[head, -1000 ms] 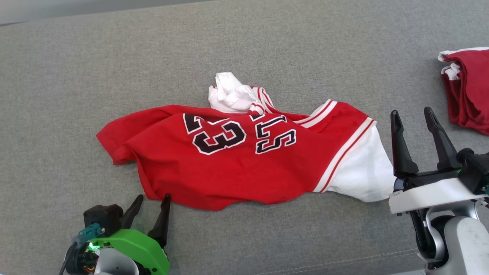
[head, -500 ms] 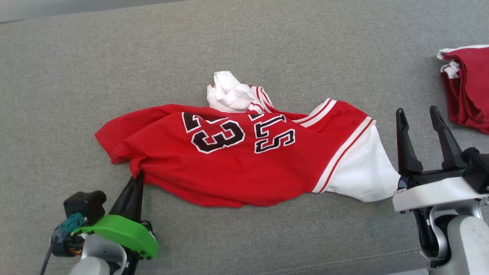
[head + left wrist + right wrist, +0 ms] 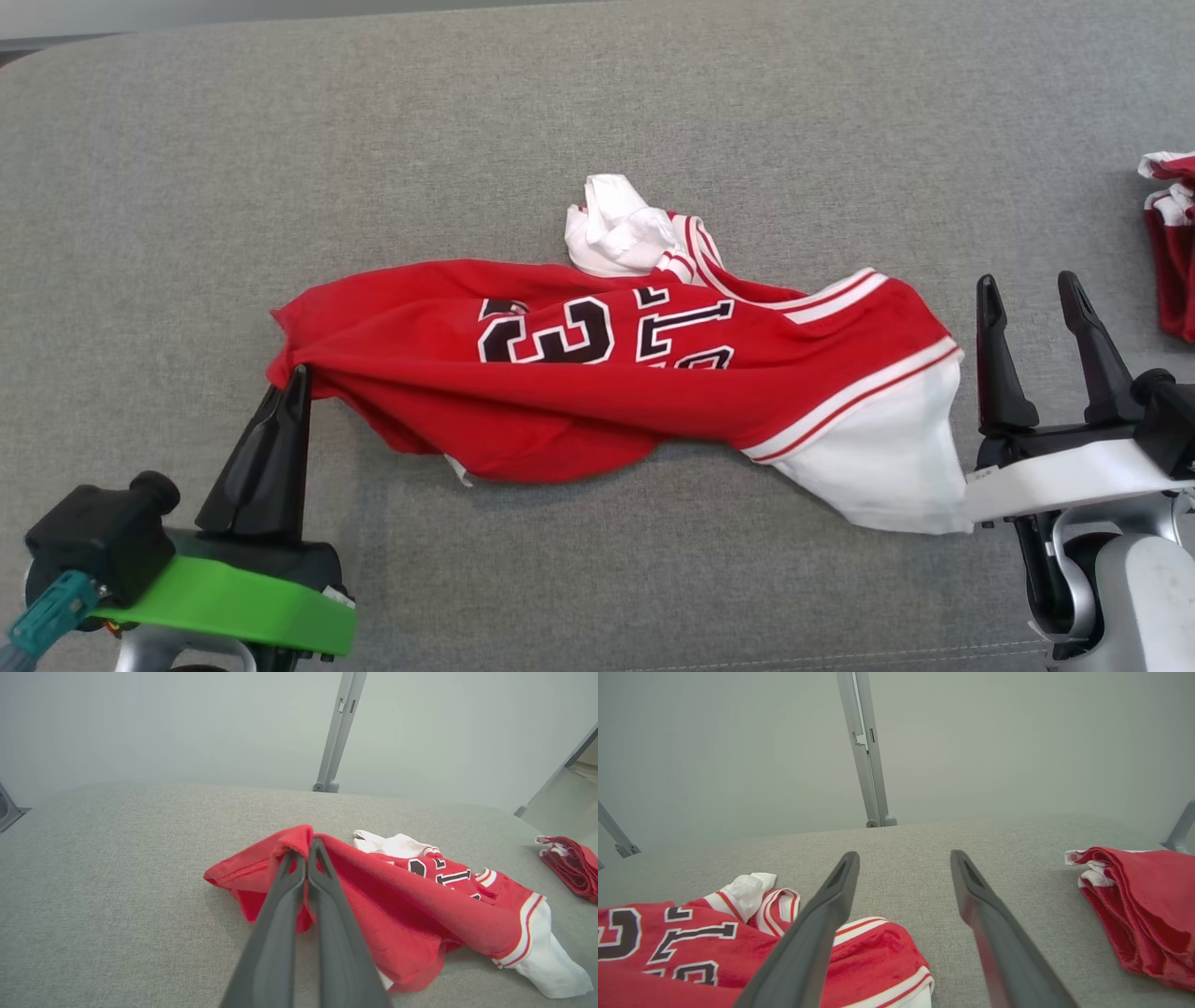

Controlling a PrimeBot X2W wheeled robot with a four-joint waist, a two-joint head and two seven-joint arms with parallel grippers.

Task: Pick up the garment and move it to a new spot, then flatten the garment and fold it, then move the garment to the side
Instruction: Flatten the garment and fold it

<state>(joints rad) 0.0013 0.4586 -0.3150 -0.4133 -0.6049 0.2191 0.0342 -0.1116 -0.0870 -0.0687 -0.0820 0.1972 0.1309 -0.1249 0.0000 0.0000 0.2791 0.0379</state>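
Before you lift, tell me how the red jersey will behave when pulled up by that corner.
Probably floppy: the jersey sags in folds from the corner pinched by the left gripper. It looks thin and light, so one pinch should likely carry it. Expect the white end to trail and drag over the grey cushion.

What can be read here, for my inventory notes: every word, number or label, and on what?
"3", a half-folded digit beside it, maybe "2": red jersey.
"L", then a cut-off letter: same jersey.
White edge of the folded red garment: red mark, too small to read.
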